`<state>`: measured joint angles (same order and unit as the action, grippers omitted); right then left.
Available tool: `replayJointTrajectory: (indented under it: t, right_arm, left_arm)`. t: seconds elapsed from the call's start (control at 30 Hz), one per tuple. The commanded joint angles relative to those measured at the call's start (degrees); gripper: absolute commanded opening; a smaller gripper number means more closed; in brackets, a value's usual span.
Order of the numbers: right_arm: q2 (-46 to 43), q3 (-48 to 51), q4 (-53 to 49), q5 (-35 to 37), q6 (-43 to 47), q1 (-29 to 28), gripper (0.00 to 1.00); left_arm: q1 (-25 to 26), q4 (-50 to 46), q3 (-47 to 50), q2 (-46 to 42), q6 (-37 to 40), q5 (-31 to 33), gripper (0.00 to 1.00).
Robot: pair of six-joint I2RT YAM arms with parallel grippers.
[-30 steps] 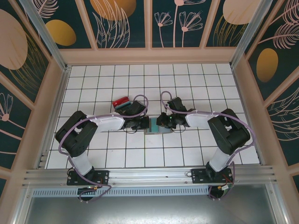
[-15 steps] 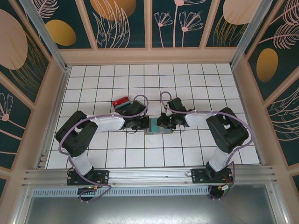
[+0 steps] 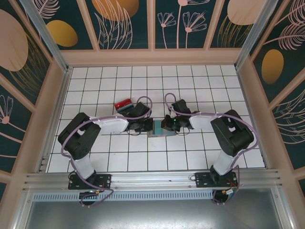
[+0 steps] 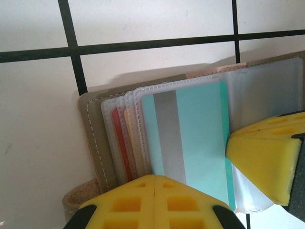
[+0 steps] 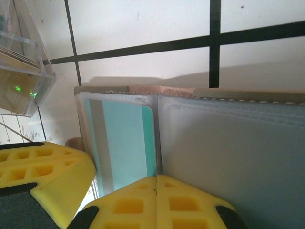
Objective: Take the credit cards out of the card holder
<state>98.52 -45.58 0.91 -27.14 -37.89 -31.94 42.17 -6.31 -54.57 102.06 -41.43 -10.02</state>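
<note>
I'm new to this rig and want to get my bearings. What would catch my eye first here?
Both arms meet mid-floor over the open card holder, left gripper and right gripper with jaws closed against it. In the left wrist view a teal card with a grey stripe sits in the top clear sleeve, red and orange edges tucked behind it. A clear plastic box with red and teal things in it stands on the tiles beyond the left arm.

Both arms elbow inward, wrists low. Left gripper (image 3: 146,127) fingers pressed together at card holder (image 3: 156,130) left panel; right gripper (image 3: 165,125) fingers together at its right panel.
</note>
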Motion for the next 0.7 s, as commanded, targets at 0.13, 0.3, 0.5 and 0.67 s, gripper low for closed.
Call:
replayJointTrajectory:
  t: [0.13,0.3,0.5,0.67]
  right_arm:
    - [-2.3,2.1,-2.8,0.6,2.0,2.8,0.00]
    - [-3.4,2.8,-2.4,0.1,2.2,3.4,0.00]
    - [-4.0,2.0,-0.9,-0.9,2.6,2.2,0.13]
    - [-3.6,2.2,0.0,-1.3,2.4,1.9,0.20]
  left_arm:
    - [0.0,-6.1,0.9,3.3,-0.6,3.9,0.00]
    - [-0.1,-5.8,0.9,3.1,-0.4,3.6,0.00]
    - [0.0,-4.0,0.4,2.3,0.1,1.1,0.00]
    - [0.0,-1.5,0.3,1.4,0.6,-1.5,0.00]
